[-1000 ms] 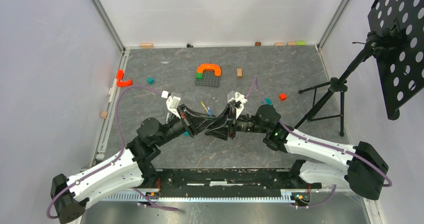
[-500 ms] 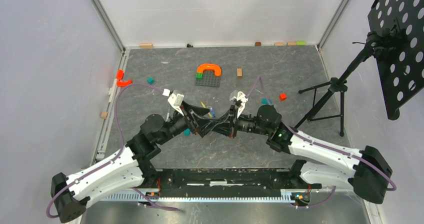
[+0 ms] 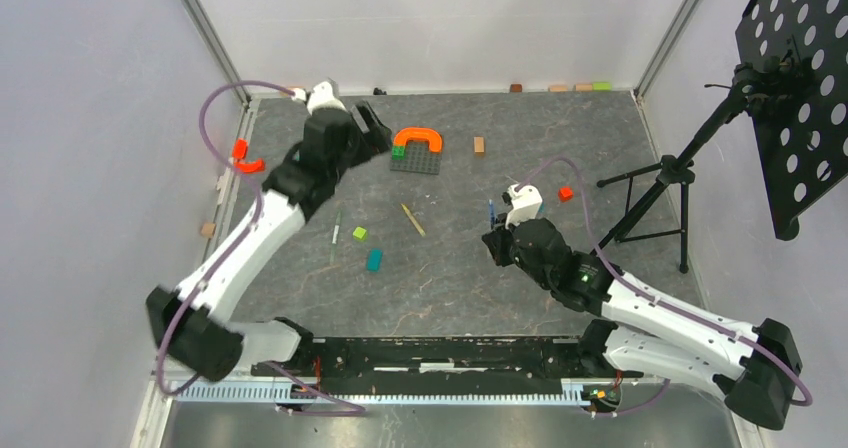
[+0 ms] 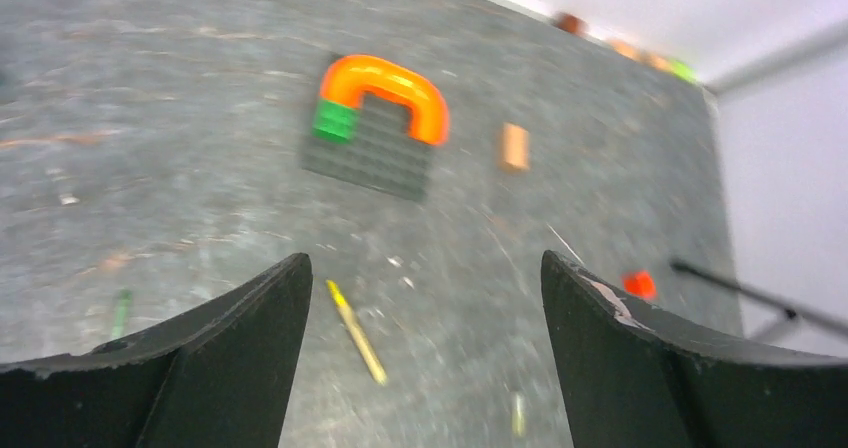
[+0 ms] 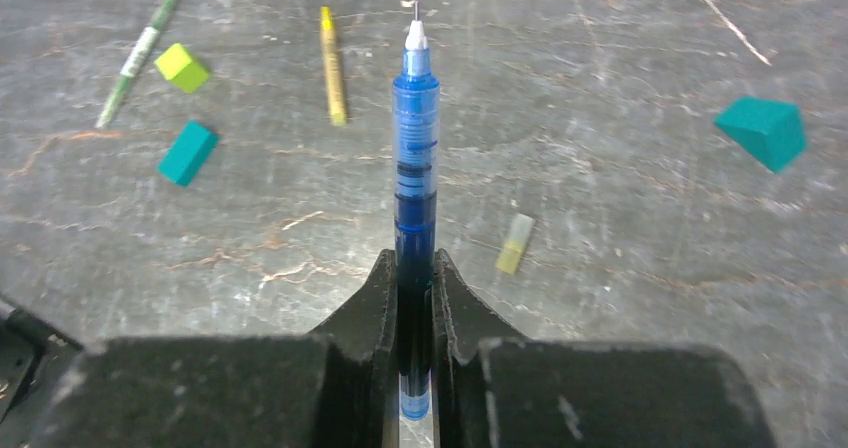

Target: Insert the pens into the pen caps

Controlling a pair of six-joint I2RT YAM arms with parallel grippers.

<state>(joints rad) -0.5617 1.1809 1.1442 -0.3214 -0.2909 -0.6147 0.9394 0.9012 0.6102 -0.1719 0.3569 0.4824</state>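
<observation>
Top view: found the tan-yellow pen (image 3: 412, 219) lying mid-table. Found the pale green pen (image 3: 336, 233) at its 9 o'clock, just beside a yellow-green block (image 3: 359, 234), and a teal block (image 3: 374, 259) toward 7. Saw the left gripper (image 3: 372, 124) far out at 11 o'clock, near the orange arch (image 3: 420, 138) on its dark baseplate (image 3: 414, 161). Saw the right gripper (image 3: 493, 233) at 3 o'clock of the tan-yellow pen, holding the blue pen (image 3: 491, 211).

Left wrist: looked down between fingers (image 4: 200, 358) spread wide, gripping and touching nothing. Made out the tan-yellow pen, the orange arch and a wooden block (image 4: 514, 146) on the table beneath.

Right wrist: found the jaws clamped on the blue pen's rear end, tip pointing to 12, above the table. Noted a short pale piece (image 5: 514, 243) at the pen's 4 o'clock, apart from it.
</observation>
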